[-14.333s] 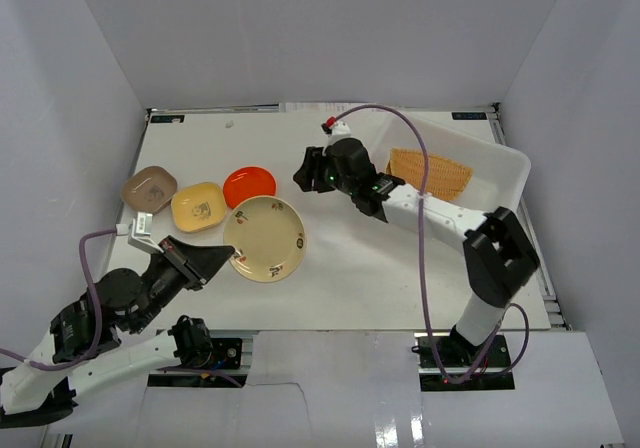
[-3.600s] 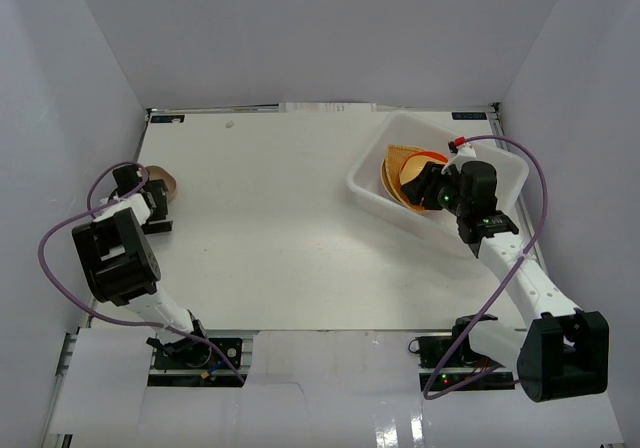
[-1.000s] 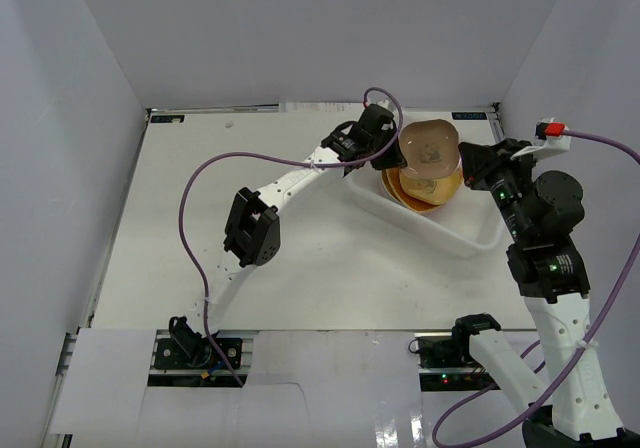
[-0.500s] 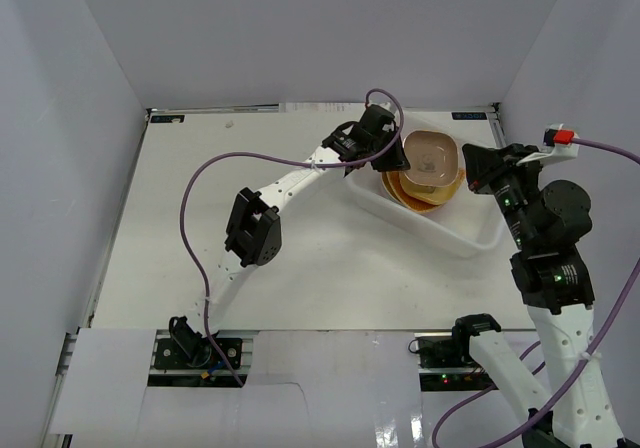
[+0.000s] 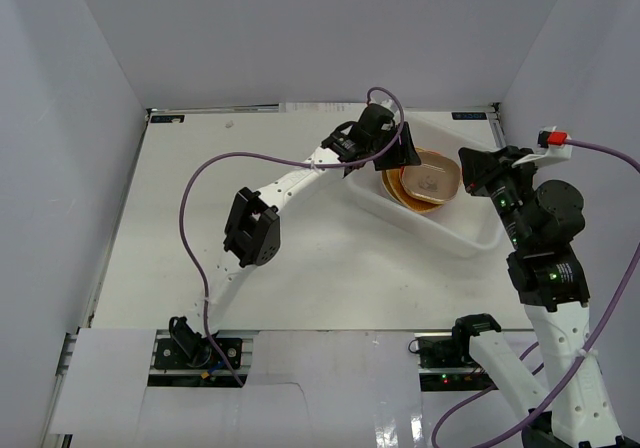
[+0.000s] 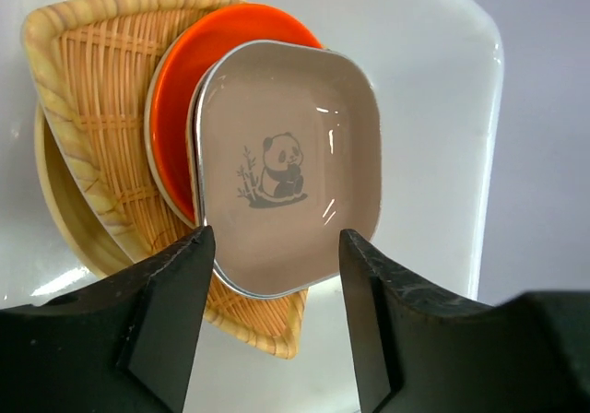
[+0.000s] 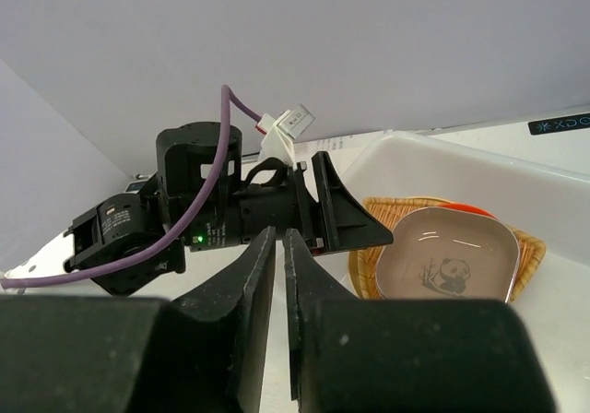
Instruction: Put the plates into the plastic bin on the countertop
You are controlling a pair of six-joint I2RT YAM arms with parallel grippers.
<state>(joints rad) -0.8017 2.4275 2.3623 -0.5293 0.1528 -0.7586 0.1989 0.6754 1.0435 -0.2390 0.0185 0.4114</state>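
Observation:
The brown rounded-square plate with a panda print lies flat on top of a stack in the plastic bin. Under it sit a red-orange plate, a woven fan-shaped plate and a round yellow plate. My left gripper hovers open just above the brown plate's near edge, holding nothing. In the top view the left gripper is over the bin's left rim, beside the brown plate. My right gripper is shut and empty, raised at the bin's right side.
The bin stands at the back right of the white countertop, with grey walls close around. The left arm's purple cable loops over the countertop's middle. The right wrist view looks straight at the left gripper across the bin.
The left gripper has opened and let go of the brown plate, which has dropped from a tilt to lie flat on the stack. The right arm has barely shifted.

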